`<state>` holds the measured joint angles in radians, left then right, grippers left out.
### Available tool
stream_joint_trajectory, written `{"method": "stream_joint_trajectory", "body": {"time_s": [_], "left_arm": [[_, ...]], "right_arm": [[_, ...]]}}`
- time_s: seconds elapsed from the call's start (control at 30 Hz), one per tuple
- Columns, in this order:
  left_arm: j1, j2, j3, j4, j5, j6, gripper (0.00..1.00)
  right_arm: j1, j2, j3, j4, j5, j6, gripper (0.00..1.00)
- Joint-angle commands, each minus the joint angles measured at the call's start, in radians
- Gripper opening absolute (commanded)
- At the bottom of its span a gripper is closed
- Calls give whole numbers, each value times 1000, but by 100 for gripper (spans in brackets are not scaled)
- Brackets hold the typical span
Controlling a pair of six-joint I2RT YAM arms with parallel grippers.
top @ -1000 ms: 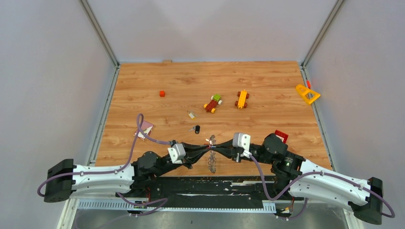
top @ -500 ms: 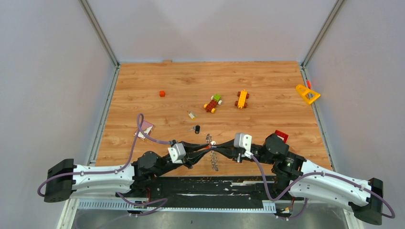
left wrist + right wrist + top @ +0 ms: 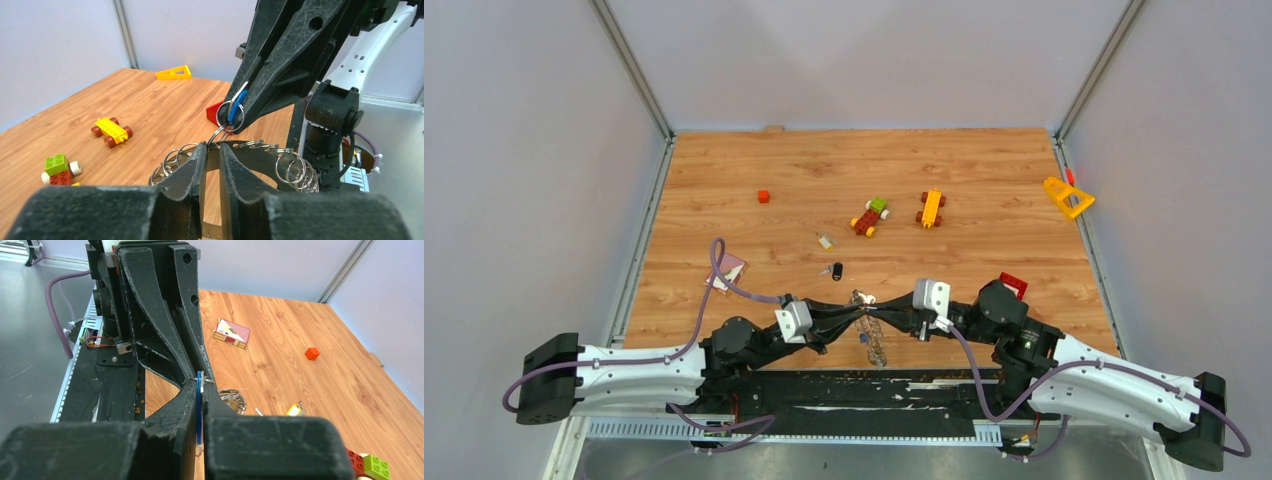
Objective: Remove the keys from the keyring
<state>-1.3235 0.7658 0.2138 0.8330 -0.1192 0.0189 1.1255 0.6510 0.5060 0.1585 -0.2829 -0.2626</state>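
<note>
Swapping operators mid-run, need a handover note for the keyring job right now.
Left gripper: pinched on the keyring, which is held up between the arms.
Right gripper: shut on the blue key, which is still linked to the rings.
Done: black-headed key and yellow-headed key lie loose on the table.
Left: work the blue key free. Cannot tell whether more keys hang on the rings.

The white-and-black left arm (image 3: 639,372) stretches low toward 3 o'clock and the matching right arm (image 3: 1114,385) toward 9 o'clock, their tips meeting at centre. The left gripper (image 3: 211,147) is nipped narrowly on the large silver-grey metal keyring (image 3: 874,342). The right gripper (image 3: 200,385) is clamped tight on a small blue-headed key (image 3: 235,107).
</note>
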Motion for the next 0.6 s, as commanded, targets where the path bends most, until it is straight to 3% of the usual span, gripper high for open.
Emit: {"method": "stream_joint_trajectory", "body": {"time_s": [0.0,0.57], "left_arm": [[-3,5,-2,66,37,-14,19],[-3,38,16,84,93,-8,2]], "right_arm": [[8,1,35,87,-6,8,0],[7,26,43,88,9,0,0]]}}
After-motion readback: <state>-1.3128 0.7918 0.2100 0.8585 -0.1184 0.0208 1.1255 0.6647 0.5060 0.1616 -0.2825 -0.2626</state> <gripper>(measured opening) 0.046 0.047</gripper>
